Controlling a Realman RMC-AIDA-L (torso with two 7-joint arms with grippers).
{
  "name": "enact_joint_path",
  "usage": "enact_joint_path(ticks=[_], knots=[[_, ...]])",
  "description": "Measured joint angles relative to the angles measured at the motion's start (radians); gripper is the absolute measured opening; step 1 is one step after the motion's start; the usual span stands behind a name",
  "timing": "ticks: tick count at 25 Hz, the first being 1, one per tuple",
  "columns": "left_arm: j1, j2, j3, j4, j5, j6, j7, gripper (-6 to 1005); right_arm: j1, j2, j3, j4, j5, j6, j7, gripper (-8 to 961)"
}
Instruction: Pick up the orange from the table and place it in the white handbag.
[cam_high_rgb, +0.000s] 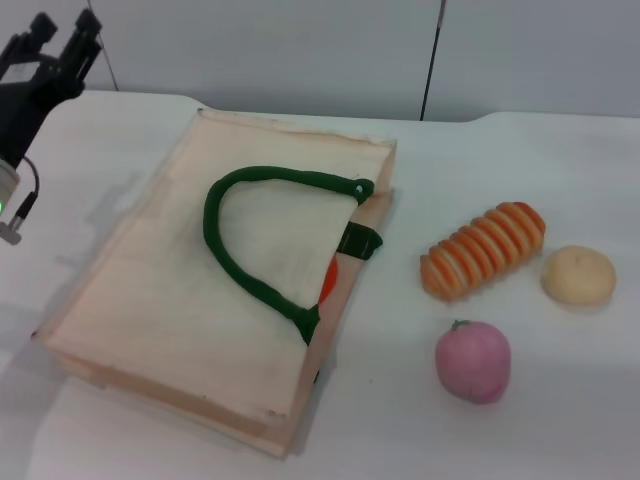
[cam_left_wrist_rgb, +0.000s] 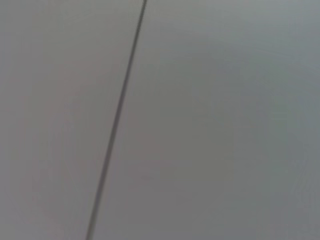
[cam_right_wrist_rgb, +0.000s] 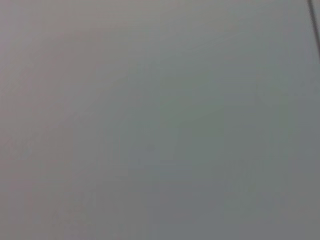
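Head view: the white handbag (cam_high_rgb: 200, 300) lies flat on the bench (cam_high_rgb: 560, 420). The orange (cam_high_rgb: 329, 279) peeks from the bag's mouth, under the green handle (cam_high_rgb: 250, 240). The left end effector (cam_high_rgb: 58, 42) hangs beyond the bag's far left corner, fingers parted and empty. Both wrist views show only blank grey wall; the right end effector is unseen.

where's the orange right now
In the head view the orange sits inside the white handbag, only a sliver showing at the bag's mouth beside the green handle, left of the striped bread.
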Motion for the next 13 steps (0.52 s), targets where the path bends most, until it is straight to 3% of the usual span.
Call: enact_joint_path(ticks=[7, 13], knots=[[0.016, -0.001, 0.000, 0.082, -0.173, -0.115, 0.159, 635, -0.002, -0.002, 0.012, 0.020, 0.034, -0.007, -0.020, 882], [0.012, -0.001, 0.000, 0.090, -0.208, -0.184, 0.195, 635, -0.003, -0.002, 0.014, 0.021, 0.036, -0.010, -0.021, 882]])
